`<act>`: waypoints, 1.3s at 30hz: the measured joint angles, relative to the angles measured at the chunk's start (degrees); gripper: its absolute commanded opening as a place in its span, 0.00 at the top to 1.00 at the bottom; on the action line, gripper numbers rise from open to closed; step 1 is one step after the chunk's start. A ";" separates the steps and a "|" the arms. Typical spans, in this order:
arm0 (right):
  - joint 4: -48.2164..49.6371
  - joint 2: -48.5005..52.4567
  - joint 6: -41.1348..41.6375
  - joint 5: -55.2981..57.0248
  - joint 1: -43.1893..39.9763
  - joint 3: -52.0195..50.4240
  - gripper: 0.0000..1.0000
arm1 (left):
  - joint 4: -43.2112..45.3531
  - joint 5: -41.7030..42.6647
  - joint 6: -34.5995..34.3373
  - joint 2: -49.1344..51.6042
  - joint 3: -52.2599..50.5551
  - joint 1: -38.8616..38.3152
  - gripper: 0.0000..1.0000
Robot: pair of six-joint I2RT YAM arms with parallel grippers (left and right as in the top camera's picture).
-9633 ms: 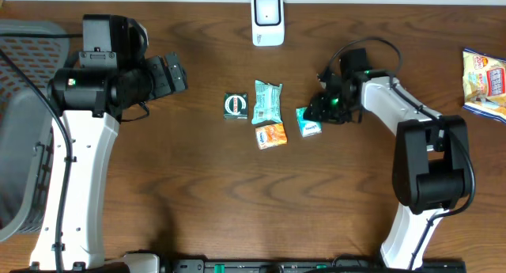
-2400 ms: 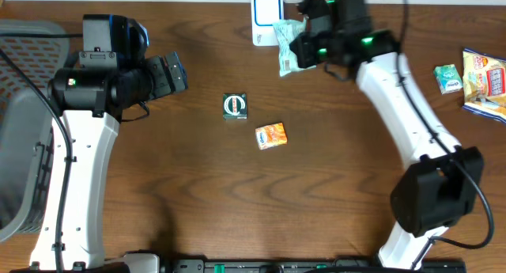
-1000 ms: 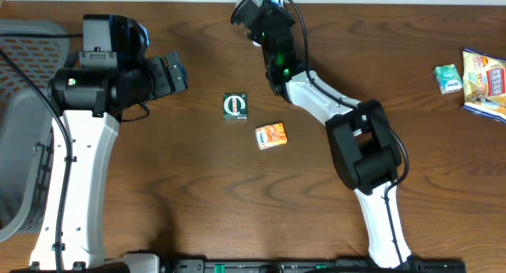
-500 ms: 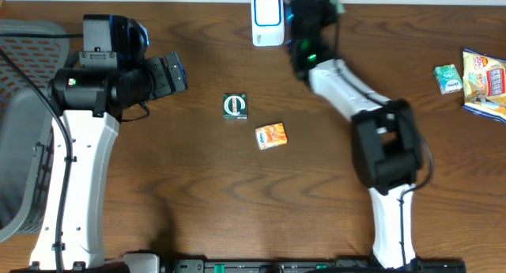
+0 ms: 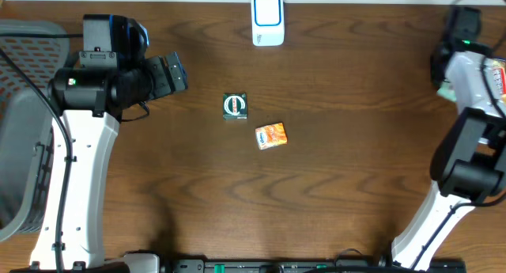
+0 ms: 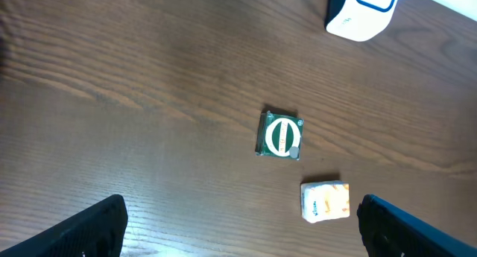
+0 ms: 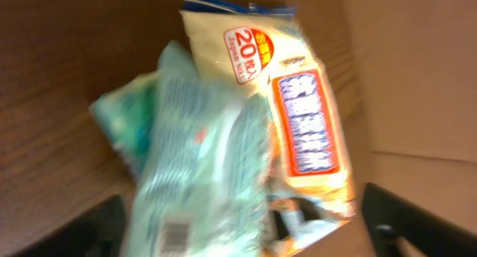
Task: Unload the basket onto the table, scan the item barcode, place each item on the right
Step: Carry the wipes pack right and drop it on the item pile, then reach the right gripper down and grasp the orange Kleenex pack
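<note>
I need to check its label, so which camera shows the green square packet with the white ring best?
The left wrist view: the green square packet lies flat, large and unobstructed, ring logo clear. The overhead view shows it smaller, above-left of the orange packet. The right wrist view misses it.
</note>
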 measured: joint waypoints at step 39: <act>-23.96 0.00 7.30 -51.19 43.34 0.00 0.44 | 0.00 0.00 0.00 0.00 0.00 0.00 0.02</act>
